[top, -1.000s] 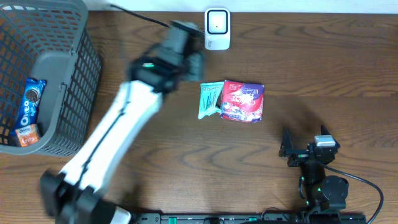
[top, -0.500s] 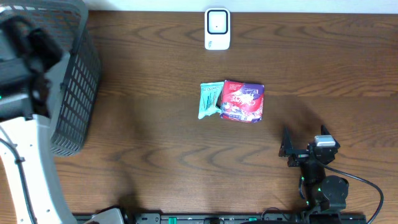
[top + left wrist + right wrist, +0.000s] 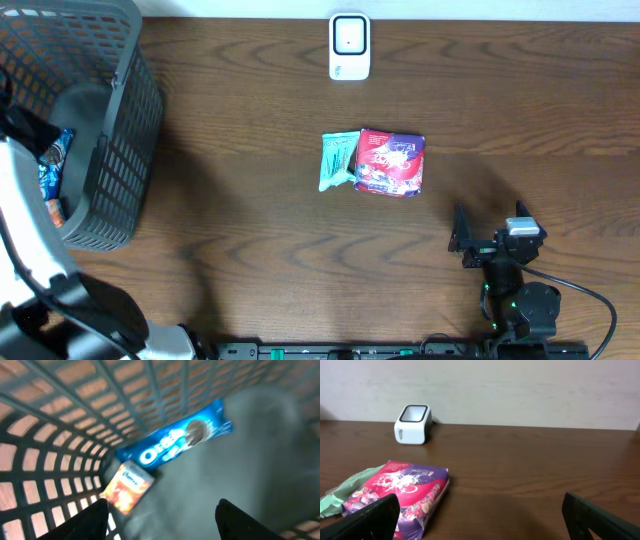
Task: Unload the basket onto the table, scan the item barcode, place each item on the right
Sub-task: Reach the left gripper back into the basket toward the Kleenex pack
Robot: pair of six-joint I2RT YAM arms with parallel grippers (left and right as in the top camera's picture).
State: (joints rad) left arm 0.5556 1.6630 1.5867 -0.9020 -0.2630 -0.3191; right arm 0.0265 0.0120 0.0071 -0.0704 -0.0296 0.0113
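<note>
The left end effector (image 3: 162, 516) hangs inside a grey plastic lattice basket (image 3: 140, 120), fingers apart and empty, seemingly poised over a glossy blue Oreo wrapper (image 3: 175, 442) and a small orange packet (image 3: 127, 485) on its smooth floor. A crinkled green sachet (image 3: 337, 158) and a shiny red-purple sweet bag (image 3: 392, 162) lie touching on the dark wood-grain bench (image 3: 250, 200) — well short of the boxy white scanner (image 3: 349, 45). The right end effector (image 3: 480, 512) rests idle, fingers wide apart.
</note>
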